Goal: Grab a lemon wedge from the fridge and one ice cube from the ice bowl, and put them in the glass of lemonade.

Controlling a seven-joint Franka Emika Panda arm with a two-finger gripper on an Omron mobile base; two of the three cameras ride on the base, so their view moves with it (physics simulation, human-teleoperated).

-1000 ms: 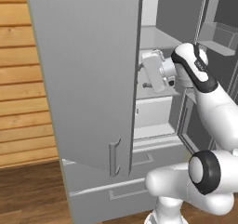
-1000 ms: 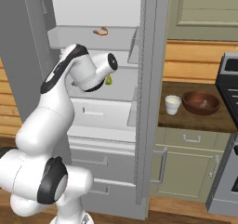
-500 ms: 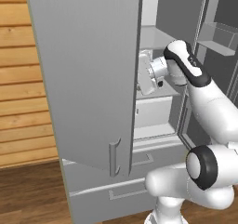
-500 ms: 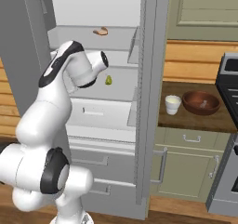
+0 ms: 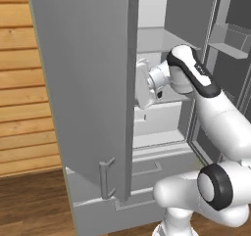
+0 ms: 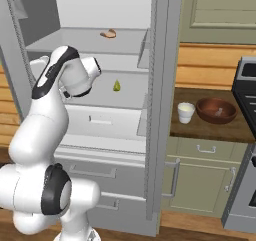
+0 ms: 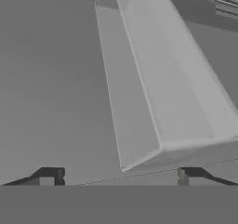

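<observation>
Now the arm has swung left inside the tall grey fridge [image 6: 160, 110]; gripper [image 7: 120, 175] spread empty, seemingly away from the tiny yellow lemon wedge [image 6: 116, 86].

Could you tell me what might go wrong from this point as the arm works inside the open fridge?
1. The gripper faces the grey door panel, jaws open and empty, while the lemon wedge lies off to the side on the shelf; a reach from this pose may miss it.
2. The hand sits close to the door's edge, so turning could knock it.
3. The wedge is tiny, and the wide jaws may nudge it away rather than pinch it.
</observation>
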